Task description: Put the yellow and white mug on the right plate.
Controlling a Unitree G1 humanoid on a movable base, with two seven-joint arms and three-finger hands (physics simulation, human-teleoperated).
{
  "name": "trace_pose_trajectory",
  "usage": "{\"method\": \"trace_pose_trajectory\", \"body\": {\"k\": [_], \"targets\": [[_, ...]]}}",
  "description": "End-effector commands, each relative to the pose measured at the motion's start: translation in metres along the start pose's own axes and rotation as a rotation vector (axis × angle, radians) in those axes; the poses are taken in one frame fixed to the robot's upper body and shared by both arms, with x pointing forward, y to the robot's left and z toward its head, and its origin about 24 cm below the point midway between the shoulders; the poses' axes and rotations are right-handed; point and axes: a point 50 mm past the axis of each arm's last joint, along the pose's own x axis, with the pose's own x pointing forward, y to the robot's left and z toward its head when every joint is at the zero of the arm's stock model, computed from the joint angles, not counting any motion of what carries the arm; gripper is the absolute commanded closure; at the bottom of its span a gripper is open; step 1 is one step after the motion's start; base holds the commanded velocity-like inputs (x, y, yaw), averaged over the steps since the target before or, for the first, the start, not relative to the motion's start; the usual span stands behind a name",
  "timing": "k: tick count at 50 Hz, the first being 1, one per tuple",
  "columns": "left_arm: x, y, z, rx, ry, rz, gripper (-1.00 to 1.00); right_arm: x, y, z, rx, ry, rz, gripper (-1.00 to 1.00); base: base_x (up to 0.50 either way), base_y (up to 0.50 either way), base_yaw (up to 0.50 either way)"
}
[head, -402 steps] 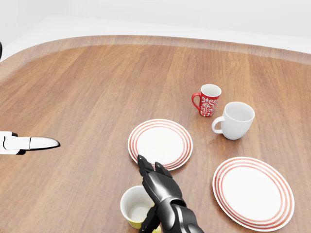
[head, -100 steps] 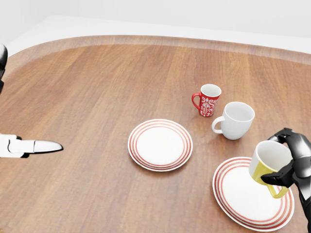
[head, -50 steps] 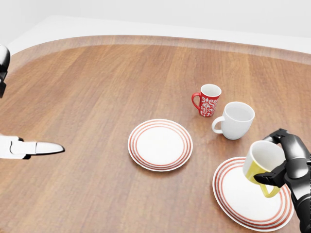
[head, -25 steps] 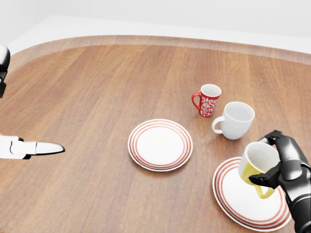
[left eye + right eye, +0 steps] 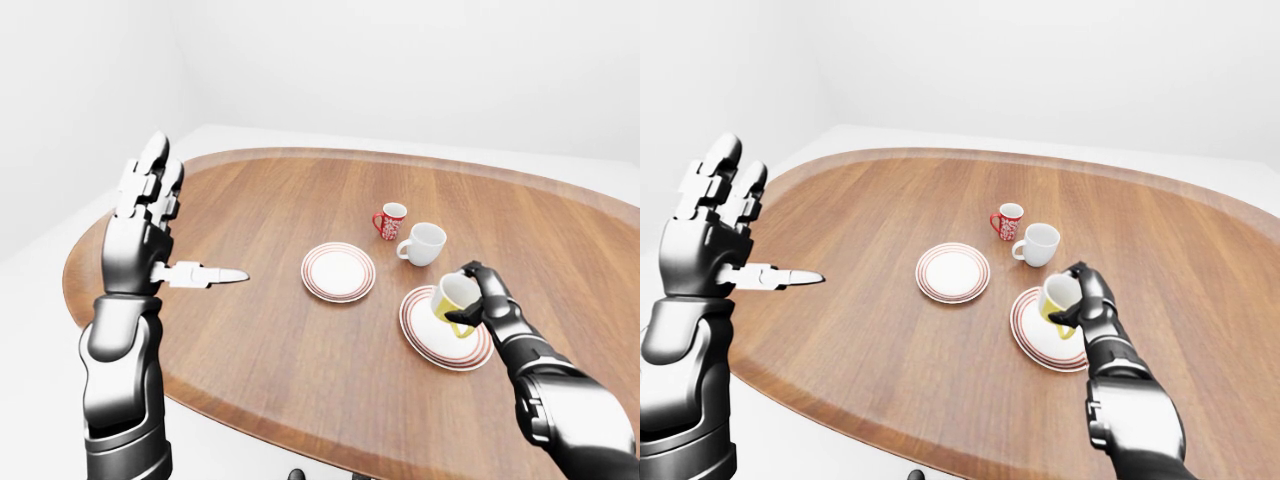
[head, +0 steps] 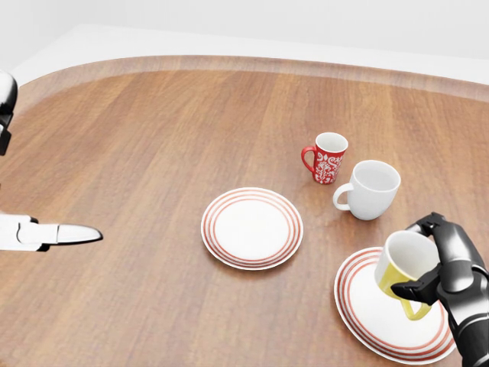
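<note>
Right hand [image 6: 447, 264] holding tilted yellow and white mug [image 6: 405, 264] above right plate [image 6: 367, 302]; could tip over there. Left hand [image 5: 145, 215] wide open.

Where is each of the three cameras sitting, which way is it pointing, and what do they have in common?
Head view: on the head, tilted down at the table; right robot hand holding the yellow and white mug over the right plate.
Left-eye view: head-mounted, wider, across the whole table; raised left robot hand and both arms.
Right-eye view: nearly the same, shifted sideways.
Shared: both plates, the red mug, the white mug.
</note>
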Motion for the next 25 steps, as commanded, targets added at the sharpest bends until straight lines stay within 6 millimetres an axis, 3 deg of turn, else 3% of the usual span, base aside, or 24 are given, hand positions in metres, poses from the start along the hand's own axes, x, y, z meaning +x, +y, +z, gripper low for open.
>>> {"method": "trace_pose_trajectory", "body": {"k": [1, 6, 7, 8, 25], "targets": [[-0.0001, -0.0004, -0.0017, -0.001, 0.007, -0.001, -0.89, -0.0002, -0.0001, 0.0008, -0.059, -0.016, -0.013, 1.00, 0.00, 0.00, 0.00], [-0.0002, -0.0003, 0.0003, 0.001, -0.001, -0.001, -0.89, -0.0002, -0.0002, 0.0000, -0.048, -0.012, -0.015, 1.00, 0.00, 0.00, 0.00], [-0.0002, -0.0003, 0.0002, 0.001, 0.000, -0.001, -0.89, -0.0002, -0.0003, 0.0001, -0.049, -0.013, -0.015, -0.07, 0.00, 0.00, 0.00], [-0.0001, -0.0003, 0.0000, 0.001, 0.000, -0.001, -0.89, 0.0000, -0.0009, 0.0007, -0.041, -0.011, -0.019, -1.00, 0.00, 0.00, 0.00], [-0.0006, -0.0003, 0.0021, 0.001, -0.008, -0.001, -0.89, -0.0001, -0.0010, -0.0002, -0.040, -0.010, -0.015, -1.00, 0.00, 0.00, 0.00]]}}
